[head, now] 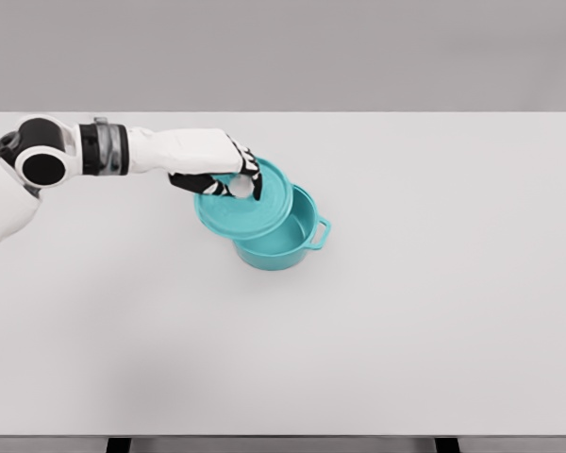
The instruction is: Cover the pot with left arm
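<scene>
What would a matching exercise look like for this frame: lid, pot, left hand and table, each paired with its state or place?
1. lid
2. pot
3. left hand
4. table

A. white surface under everything
B. partly uncovered, handle on its right side
C. gripped by its knob, offset to the pot's upper left
D. closed on the knob

Pairs: 1-C, 2-B, 3-D, 4-A

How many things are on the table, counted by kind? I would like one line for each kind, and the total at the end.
Pot: 1, teal, open, one side handle showing
Lid: 1, teal, held by its knob in the left hand, partly over the pot
Total: 2 things on the white table
</scene>
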Available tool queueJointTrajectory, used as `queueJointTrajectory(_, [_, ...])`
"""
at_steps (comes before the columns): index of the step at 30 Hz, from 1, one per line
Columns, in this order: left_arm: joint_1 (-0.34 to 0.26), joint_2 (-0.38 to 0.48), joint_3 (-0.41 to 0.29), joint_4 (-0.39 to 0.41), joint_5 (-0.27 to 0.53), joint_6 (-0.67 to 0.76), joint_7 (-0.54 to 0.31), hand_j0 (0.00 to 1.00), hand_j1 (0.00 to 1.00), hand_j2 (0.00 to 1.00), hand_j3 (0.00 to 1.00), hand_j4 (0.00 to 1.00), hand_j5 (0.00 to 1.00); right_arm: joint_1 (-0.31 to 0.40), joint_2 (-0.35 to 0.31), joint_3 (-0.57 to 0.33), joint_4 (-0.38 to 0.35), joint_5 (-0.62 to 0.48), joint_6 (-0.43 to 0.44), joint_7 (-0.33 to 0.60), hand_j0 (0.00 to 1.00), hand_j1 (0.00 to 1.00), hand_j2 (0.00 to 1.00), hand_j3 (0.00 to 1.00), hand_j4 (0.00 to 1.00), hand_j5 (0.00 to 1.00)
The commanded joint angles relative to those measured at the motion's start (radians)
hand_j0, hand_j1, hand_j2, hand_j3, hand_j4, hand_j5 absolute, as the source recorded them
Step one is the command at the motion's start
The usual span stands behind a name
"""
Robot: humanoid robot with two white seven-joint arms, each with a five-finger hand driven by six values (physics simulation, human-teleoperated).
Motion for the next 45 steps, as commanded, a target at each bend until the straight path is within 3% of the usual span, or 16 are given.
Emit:
queueJointTrajectory(1, [0.000,-0.004,-0.008,0.000,0.006,0.003,0.000,0.53,0.53,0.53,0.53,0.53,0.53,0.000,0.000,0.000,0.000,0.001,-0.001,0.000,1.00,1.00,1.00,1.00,1.00,1.00])
queueJointTrajectory(40, [0.000,-0.067,-0.024,0.001,0.007,0.003,0.000,0.53,0.53,0.53,0.53,0.53,0.53,0.000,0.000,0.000,0.000,0.001,-0.001,0.000,1.00,1.00,1.00,1.00,1.00,1.00])
queueJointTrajectory(45, [0.000,-0.070,-0.022,0.001,0.007,0.003,0.000,0.58,0.58,0.58,0.58,0.58,0.58,0.000,0.000,0.000,0.001,0.001,-0.001,0.000,1.00,1.00,1.00,1.00,1.00,1.00])
